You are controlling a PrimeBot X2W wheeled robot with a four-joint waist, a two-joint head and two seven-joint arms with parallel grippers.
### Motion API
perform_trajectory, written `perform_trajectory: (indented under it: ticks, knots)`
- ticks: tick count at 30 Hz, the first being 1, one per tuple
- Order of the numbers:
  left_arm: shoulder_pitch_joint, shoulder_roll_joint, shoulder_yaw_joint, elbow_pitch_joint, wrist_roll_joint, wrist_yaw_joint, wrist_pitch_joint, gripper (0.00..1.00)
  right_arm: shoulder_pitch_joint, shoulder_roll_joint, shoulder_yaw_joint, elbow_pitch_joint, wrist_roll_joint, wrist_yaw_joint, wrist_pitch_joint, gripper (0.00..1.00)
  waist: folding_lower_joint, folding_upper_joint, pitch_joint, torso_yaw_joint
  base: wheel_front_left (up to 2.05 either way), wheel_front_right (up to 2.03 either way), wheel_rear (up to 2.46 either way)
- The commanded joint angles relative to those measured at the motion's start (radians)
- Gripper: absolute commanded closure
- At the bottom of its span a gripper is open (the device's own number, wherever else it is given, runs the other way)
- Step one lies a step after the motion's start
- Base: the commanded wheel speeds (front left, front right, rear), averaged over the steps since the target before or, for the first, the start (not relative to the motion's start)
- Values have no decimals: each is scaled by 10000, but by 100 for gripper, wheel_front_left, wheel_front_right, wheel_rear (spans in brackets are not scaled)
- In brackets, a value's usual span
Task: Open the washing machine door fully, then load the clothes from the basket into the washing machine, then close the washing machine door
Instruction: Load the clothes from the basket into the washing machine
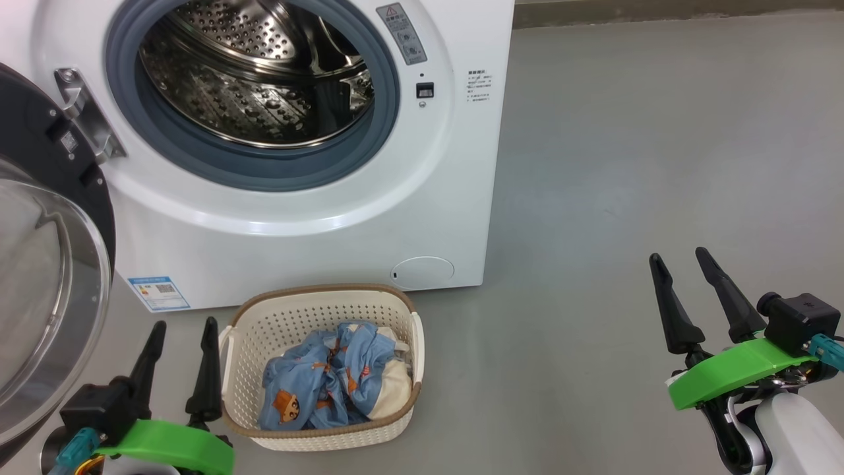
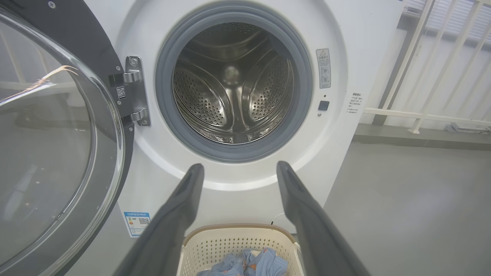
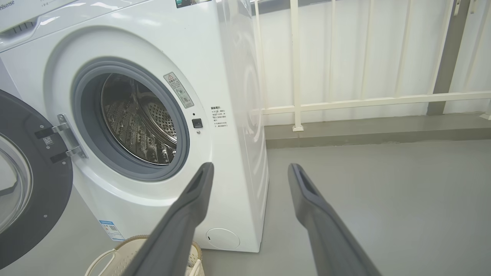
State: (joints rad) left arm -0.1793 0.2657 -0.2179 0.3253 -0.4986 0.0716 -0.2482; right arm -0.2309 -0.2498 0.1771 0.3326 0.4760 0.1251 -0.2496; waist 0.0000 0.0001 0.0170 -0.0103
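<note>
Both my grippers are empty, fingers spread wide. Left gripper (image 1: 184, 328) sits just left of the basket (image 1: 323, 291); right gripper (image 1: 678, 256) is well off to its right. The clothes (image 1: 336, 382) lie bundled in the basket beside my left fingers. Ahead, the washing machine door (image 1: 30, 125) is swung wide and the drum (image 1: 257, 86) is bare. Loading comes next, I judge: pinch the bundle's high fold, gather both pieces, lift clear of the rim. The blue label (image 1: 158, 293) and warning sticker (image 1: 401, 33) are unreadable; the top panel lettering (image 3: 7, 3) looks like "Hisense", cut off.

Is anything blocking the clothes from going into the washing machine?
Nothing visible. The washing machine door hangs swung open at the left, the drum opening is uncovered, and the clothes lie in the basket below it.
</note>
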Motion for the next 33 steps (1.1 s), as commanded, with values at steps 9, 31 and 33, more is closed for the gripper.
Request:
perform_trajectory:
  ticks: [9, 31, 33]
  knots:
    - [-281, 250, 346, -100, 31, -11, -128, 0, -74, -99, 150, -247, 39, 56, -122, 0, 0, -1, -71, 41, 6, -9, 3]
    - [-244, 305, 388, -222, -25, 17, -132, 0, -16, -51, 124, -295, 31, 56, -122, 0, 0, -1, -60, 127, 114, -127, 13]
    - [-252, 320, 394, -241, -25, 22, -133, 0, -18, -41, 114, -300, 30, 56, -122, 0, 0, -1, -32, 125, 121, -126, 5]
